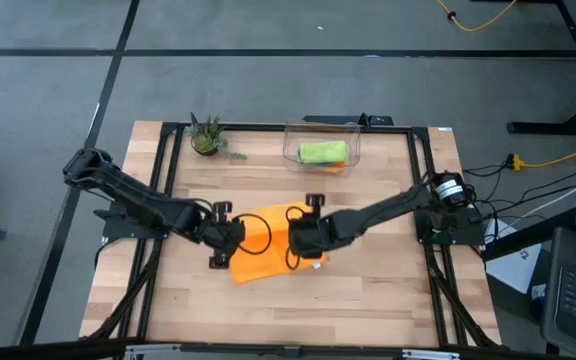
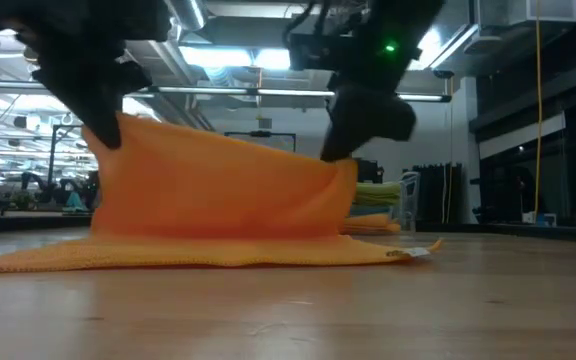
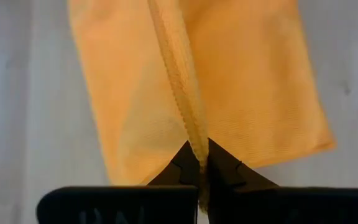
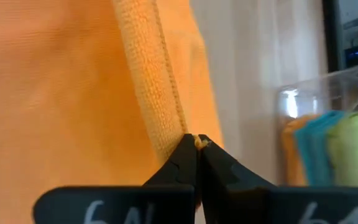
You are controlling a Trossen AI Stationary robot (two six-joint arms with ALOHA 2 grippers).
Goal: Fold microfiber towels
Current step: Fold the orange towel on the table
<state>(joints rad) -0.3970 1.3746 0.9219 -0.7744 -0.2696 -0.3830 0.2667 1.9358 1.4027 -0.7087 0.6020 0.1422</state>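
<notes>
An orange microfiber towel [image 1: 264,240] lies mid-table, its near part flat on the wood [image 2: 198,255] and its far edge lifted. My left gripper [image 1: 230,236] is shut on that edge at the towel's left side, my right gripper [image 1: 300,238] on its right side. Folded lime green [image 1: 324,152], teal [image 4: 309,149] and orange towels sit in a clear plastic bin [image 1: 320,143] at the far side. My left gripper pinches the towel's stitched edge [image 3: 194,140] between its two fingertips, coming from above. The cloth hangs below and spreads onto the table. My right gripper pinches the same stitched edge [image 4: 179,127] at its fingertips, from above. Between the grippers the lifted edge [image 2: 228,150] sags a little.
A small potted plant [image 1: 206,138] stands at the far left of the table. A black frame [image 1: 168,180] rims the table. Bare wood [image 1: 348,300] lies along the near edge.
</notes>
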